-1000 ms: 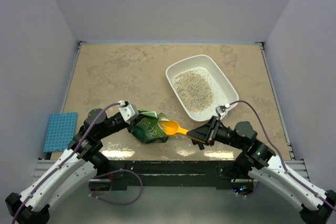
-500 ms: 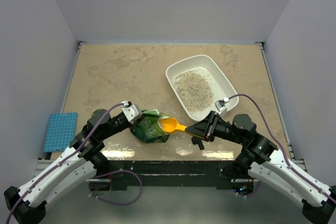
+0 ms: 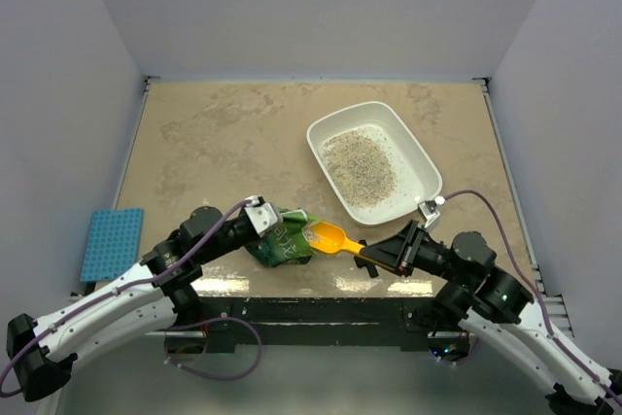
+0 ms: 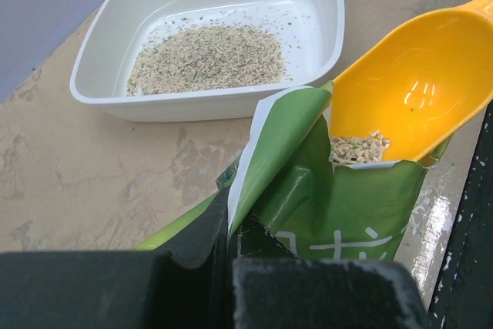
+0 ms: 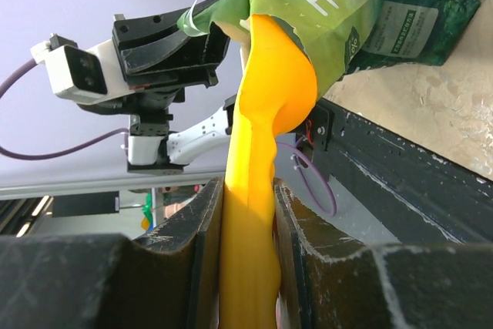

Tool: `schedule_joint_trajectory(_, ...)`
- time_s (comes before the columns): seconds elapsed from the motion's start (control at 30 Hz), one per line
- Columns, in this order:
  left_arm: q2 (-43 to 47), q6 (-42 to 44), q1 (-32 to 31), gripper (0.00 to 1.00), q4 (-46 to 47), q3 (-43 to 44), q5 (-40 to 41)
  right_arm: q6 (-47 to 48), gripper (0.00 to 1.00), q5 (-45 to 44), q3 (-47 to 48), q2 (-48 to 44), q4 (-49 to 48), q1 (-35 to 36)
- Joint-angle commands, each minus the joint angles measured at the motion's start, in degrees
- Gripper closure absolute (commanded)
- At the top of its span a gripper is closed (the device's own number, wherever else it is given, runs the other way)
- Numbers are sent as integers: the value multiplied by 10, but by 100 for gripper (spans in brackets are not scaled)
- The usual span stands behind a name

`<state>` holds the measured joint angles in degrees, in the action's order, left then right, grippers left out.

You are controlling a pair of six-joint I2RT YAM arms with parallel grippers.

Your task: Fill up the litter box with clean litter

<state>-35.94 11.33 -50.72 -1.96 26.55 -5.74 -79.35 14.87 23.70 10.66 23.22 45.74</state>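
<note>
The right gripper [image 3: 372, 257] is clamped tight on the handle of a yellow scoop [image 3: 328, 237]. In the right wrist view, the two black fingers [image 5: 202, 217] press on the handle from both sides. The bowl of the scoop pokes into the open top of a crinkly green bag [image 3: 285, 240]. A few bits of litter [image 4: 358, 146] sit in the low end of the bowl, at the mouth of the bag. The left gripper [image 3: 264, 224] is squeezed closed on the torn top edge of the bag and holds it up. The bag sits near the front edge of the tan table [image 3: 224, 133], between the two arms. The litter box [image 3: 374, 203] is a white tray with round corners and a raised rim. It rests flat on the table, behind the scoop and a bit to the right, and it does not touch the bag. The clean litter [image 3: 360, 162] lies in a thin, loose patch in the middle of the tray. It is pale beige with tiny dark specks. White floor shows behind the patch and to its right. A blue rack [image 3: 110, 243] lies at the far left edge.
</note>
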Motion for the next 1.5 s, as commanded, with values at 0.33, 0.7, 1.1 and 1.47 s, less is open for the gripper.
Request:
schedule_joint_trajectory(0.33,19,-15,-10,100,-4,54,-1,-25,100,-13,-35,-105,68,2)
schedule_joint_trajectory(0.7,44,-25,-11,100,-56,113,-9,7,100,-25,-38,-86,68,3)
schedule_joint_trajectory(1.1,54,-17,-11,100,-62,98,-5,32,100,-22,13,-4,46,3)
schedule_joint_trajectory(1.47,35,-15,-11,100,-67,118,51,-9,100,-35,47,-104,157,2)
